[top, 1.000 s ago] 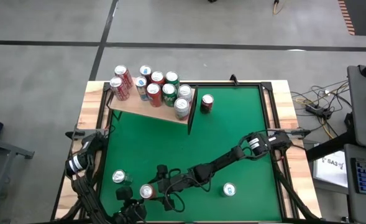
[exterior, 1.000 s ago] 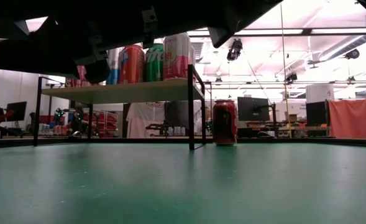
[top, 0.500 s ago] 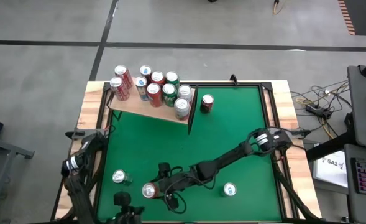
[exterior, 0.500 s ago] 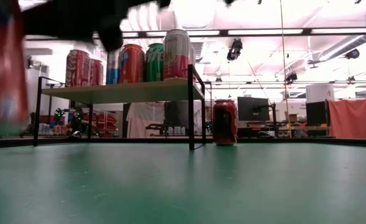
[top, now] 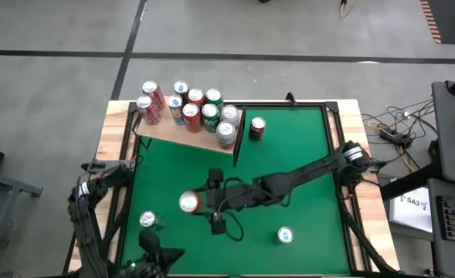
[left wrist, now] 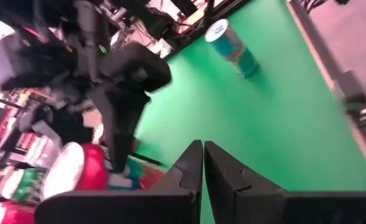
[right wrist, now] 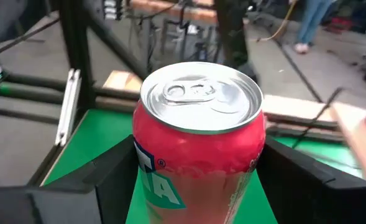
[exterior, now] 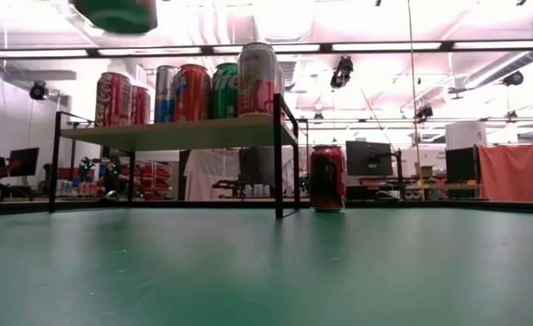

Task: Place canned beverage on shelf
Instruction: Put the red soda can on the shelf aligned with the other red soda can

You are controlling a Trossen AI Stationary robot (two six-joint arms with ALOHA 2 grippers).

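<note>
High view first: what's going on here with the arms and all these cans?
The right gripper holds a red can between its fingers, lifted above the green table short of the shelf. The shelf already carries a cluster of cans. One red can stands beside its dark end panel, and two more stand on the near side. The left gripper is moving, shut, above the table's front left part.
</note>
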